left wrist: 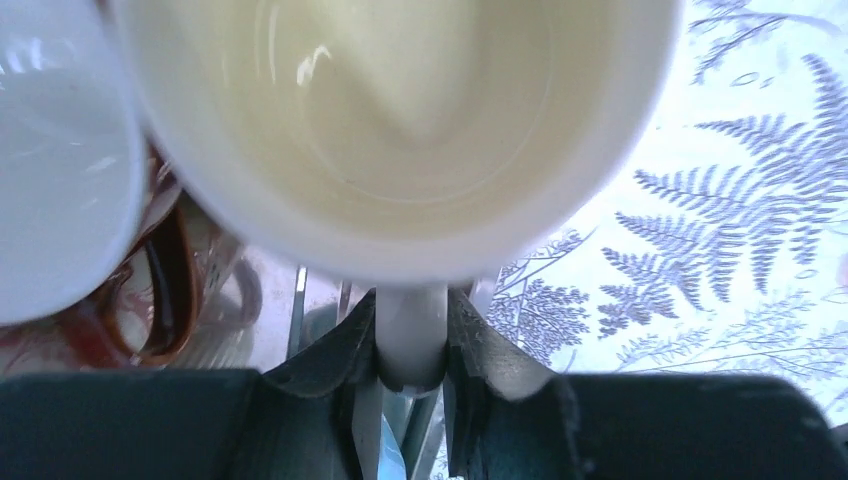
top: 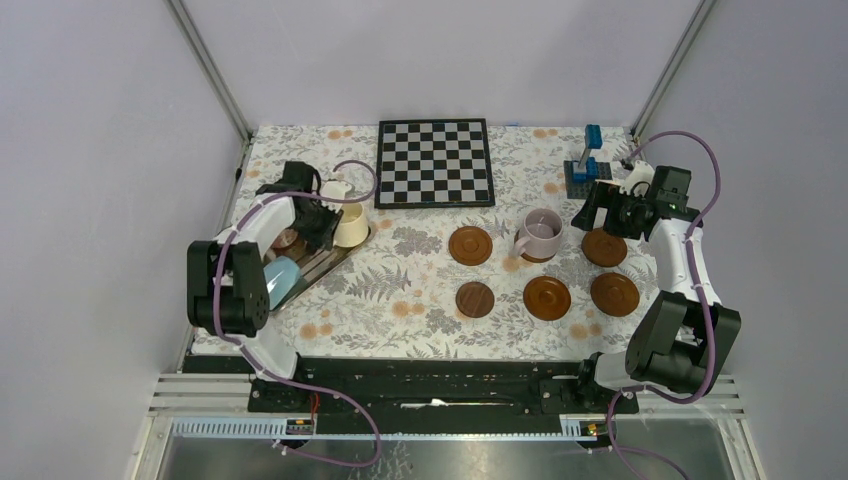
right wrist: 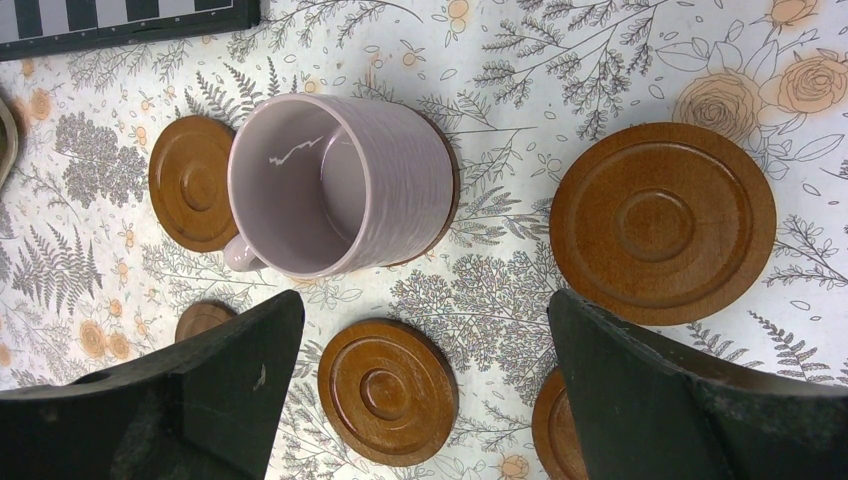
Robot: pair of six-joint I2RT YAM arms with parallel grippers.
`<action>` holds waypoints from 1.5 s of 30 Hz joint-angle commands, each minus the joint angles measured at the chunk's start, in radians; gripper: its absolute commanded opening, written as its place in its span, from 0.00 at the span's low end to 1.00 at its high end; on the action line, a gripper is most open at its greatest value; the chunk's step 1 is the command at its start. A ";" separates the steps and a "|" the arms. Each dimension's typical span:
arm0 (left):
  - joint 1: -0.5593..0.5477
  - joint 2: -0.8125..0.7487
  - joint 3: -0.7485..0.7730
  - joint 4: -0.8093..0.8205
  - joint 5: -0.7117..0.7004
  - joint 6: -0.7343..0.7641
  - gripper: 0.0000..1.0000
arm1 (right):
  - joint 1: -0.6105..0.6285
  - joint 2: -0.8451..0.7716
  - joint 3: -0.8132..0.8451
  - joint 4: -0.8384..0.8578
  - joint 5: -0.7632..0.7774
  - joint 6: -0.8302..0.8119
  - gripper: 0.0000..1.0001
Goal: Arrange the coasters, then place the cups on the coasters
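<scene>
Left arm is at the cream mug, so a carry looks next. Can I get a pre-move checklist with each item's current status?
1. Grip: left gripper closed on the handle of the cream mug: ok.
2. Clearance: cream mug apart from the white mug beside it: cannot tell; they sit very close in the left wrist view.
3. Target: a bare coaster ready to receive it: ok; five lie uncovered.
4. Other arm: right gripper open and empty, over the right-hand coasters: ok.
5. Earlier placement: lilac mug upright on its coaster: ok.
</scene>
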 commanded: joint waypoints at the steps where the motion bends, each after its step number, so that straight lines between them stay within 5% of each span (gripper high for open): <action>1: -0.007 -0.145 0.057 0.054 0.094 -0.048 0.00 | 0.007 -0.012 -0.005 0.019 -0.005 -0.013 1.00; 15: -0.051 -0.260 0.093 0.119 0.235 -0.154 0.00 | 0.007 -0.013 -0.014 0.029 -0.005 -0.015 0.99; 31: -0.566 -0.211 -0.023 0.606 0.069 -0.265 0.00 | 0.007 -0.011 -0.025 0.071 -0.004 0.007 0.99; 45: -0.645 -0.048 -0.127 0.941 0.050 -0.307 0.00 | 0.007 -0.022 -0.031 0.068 -0.010 0.006 1.00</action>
